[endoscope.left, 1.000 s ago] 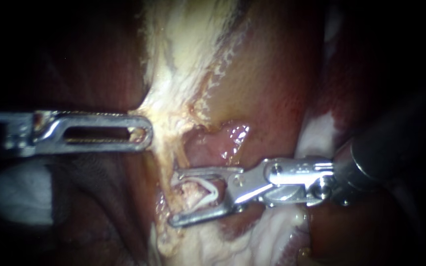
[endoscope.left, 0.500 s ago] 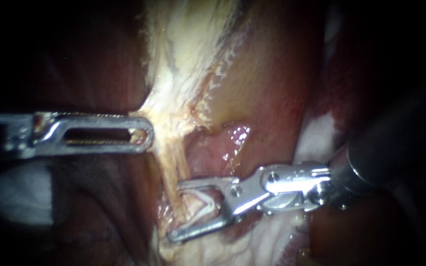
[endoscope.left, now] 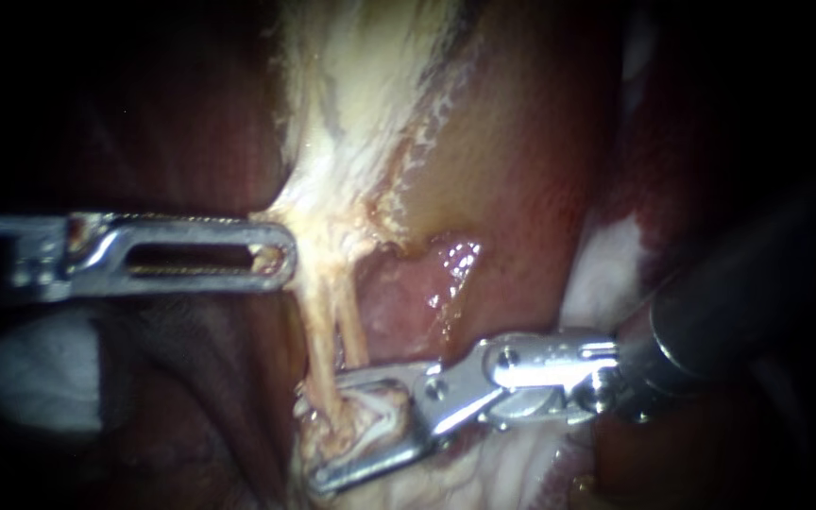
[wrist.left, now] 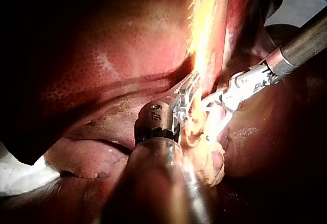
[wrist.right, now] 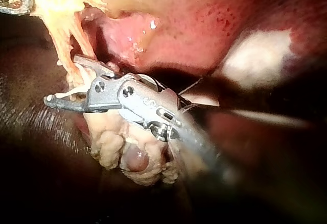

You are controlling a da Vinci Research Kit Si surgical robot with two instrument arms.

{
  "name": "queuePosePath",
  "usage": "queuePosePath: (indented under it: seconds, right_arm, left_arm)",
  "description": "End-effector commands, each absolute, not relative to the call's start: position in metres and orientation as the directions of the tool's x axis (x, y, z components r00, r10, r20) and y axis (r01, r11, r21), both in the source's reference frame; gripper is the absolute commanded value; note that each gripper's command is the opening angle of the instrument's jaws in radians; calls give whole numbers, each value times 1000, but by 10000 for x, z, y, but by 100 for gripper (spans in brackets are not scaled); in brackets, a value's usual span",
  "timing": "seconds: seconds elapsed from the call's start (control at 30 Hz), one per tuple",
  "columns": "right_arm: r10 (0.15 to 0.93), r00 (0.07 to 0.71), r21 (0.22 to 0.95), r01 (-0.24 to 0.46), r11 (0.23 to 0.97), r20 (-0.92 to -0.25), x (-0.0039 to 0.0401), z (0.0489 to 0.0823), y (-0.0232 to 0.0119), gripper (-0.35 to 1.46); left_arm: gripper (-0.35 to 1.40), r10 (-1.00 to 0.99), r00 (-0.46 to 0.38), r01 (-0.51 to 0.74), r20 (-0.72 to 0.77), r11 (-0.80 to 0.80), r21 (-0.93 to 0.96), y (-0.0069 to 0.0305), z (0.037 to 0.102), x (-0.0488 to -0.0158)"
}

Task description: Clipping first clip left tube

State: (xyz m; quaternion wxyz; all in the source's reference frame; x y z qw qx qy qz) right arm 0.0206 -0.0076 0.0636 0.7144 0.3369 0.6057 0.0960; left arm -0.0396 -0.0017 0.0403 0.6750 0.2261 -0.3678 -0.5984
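Mottled, glossy dark-red liver (wrist.left: 117,50) flanks a ragged band of pale yellow fibrous tissue (endoscope.left: 351,113). The left instrument (endoscope.left: 283,255) pinches that band's edge in flat, slotted steel jaws. The right instrument (endoscope.left: 332,433) holds its jaws wide, carrying a white clip (endoscope.left: 391,413) astride the stringy tube (endoscope.left: 321,321).

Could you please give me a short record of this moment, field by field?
Left instrument: jaws shut on pale tissue, drawing it sideways
Right instrument: jaws apart, carrying a white clip
Tube: passes between the right instrument's jaws
Clip state: not yet closed on the tube
Surroundings: liver beside the pale tissue
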Motion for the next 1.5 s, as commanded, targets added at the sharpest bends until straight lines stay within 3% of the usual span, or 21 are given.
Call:
queuePosePath:
  seconds: [0.03, 0.6, 0.63, 0.7, 0.73, 1.0, 1.5]
  right_arm:
    - [547, 245, 598, 269, 755, -801, 208, 636, -76, 55]
    - [597, 254, 647, 229, 727, -761, 217, 643, -75, 36]
    - [596, 254, 646, 224, 729, -761, 216, 643, -75, 27]
    - [605, 256, 654, 208, 727, -754, 212, 644, -75, -21]
    - [614, 258, 663, 196, 723, -746, 210, 644, -75, -35]
    - [658, 264, 705, 158, 692, -705, 204, 656, -70, -35]
    - [664, 271, 712, 154, 685, -697, 204, 658, -71, -35]
  left_arm:
    - [-35, -974, 13, 642, 226, 181, 745, -17, 403, -396]
    - [-35, -974, 12, 642, 225, 180, 745, -16, 404, -401]
    - [-35, -974, 12, 642, 225, 180, 745, -16, 404, -401]
    - [-35, -974, 12, 642, 225, 180, 745, -16, 404, -401]
    - [-35, -974, 12, 642, 225, 180, 745, -16, 404, -401]
    - [-35, -974, 12, 642, 225, 180, 745, -16, 404, -401]
    - [-35, -974, 13, 642, 225, 180, 746, -16, 405, -400]
